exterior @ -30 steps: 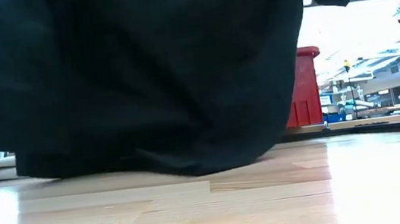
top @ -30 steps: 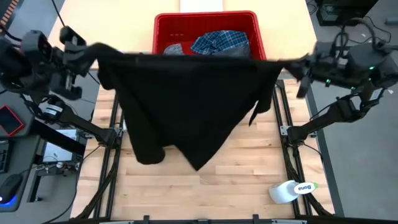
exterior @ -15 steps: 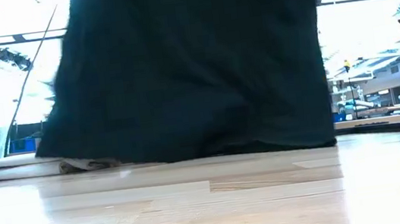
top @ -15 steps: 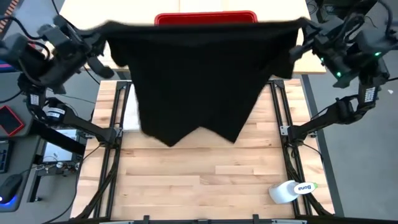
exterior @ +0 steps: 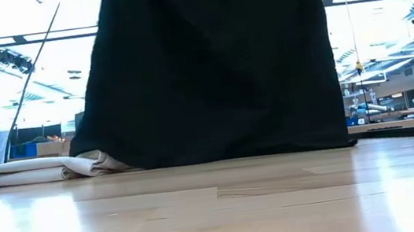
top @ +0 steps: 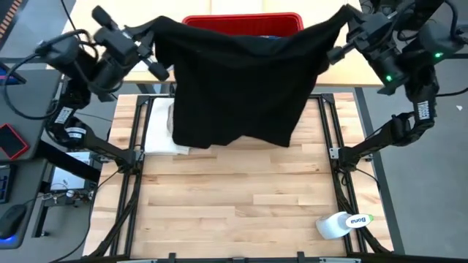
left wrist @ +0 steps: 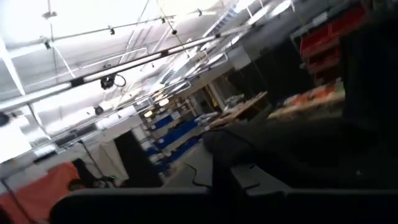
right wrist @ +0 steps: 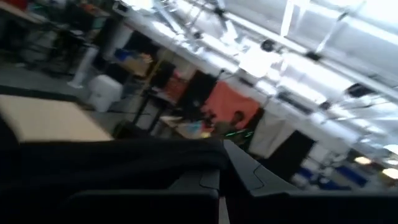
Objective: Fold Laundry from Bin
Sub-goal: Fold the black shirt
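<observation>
Black, limp fabric of the large garment (top: 238,80) is stretched between two hands above the pale wood-plank counter (top: 234,204). Its left corner is pinched in the left hand (top: 150,44), fingers together; its right corner is clamped likewise by the right hand (top: 344,33). The hem drapes before the red plastic bin (top: 241,20), partly over a folded cream cloth (top: 157,131). "Bona" is printed on a white bottle (top: 342,223) at the counter's right.

garment (top: 238,88) hangs between left gripper (top: 151,31) and right gripper (top: 344,25), in front of bin (top: 241,22) | hem touching table (top: 234,204) | folded cloth (top: 157,131) on table, left, partly under garment | bottle (top: 344,223) front right
</observation>
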Robot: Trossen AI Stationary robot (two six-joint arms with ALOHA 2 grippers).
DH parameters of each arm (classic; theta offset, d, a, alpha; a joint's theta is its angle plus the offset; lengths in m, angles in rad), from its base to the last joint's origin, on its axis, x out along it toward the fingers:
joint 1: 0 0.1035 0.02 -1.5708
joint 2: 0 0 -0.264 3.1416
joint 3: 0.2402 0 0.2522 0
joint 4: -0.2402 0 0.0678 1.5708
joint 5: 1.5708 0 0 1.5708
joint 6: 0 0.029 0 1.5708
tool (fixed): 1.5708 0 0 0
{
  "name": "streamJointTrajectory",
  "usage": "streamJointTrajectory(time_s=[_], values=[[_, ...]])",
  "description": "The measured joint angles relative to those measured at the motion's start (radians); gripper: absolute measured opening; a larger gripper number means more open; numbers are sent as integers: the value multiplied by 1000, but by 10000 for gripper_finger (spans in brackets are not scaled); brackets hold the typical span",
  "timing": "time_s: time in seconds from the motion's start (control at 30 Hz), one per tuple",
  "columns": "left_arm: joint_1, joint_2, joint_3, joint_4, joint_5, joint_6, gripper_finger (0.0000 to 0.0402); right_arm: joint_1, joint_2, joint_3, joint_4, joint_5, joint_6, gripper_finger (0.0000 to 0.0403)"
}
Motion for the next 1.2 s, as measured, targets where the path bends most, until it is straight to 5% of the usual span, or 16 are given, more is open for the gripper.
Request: streamJointTrajectory(time_s=[0.13, 0.33, 0.73, 1.0, 1.2], values=[[-30, -23, 3, -33, 21, -140, 9, 58, -35, 0, -259, -79, 262, 10], [-45, -73, 3, -166, 242, -462, 9, 89, -45, 0, -568, -435, 667, 10], [-83, -26, 1, -748, 746, -979, 9, 208, 84, 0, -757, -1092, 1154, 10], [-360, 97, 1, -1040, 870, -1214, 9, 393, 245, 0, -854, -1443, 1352, 11], [-641, 193, 1, -1038, 873, -1342, 9, 577, 331, 0, -732, -1613, 1403, 12]])
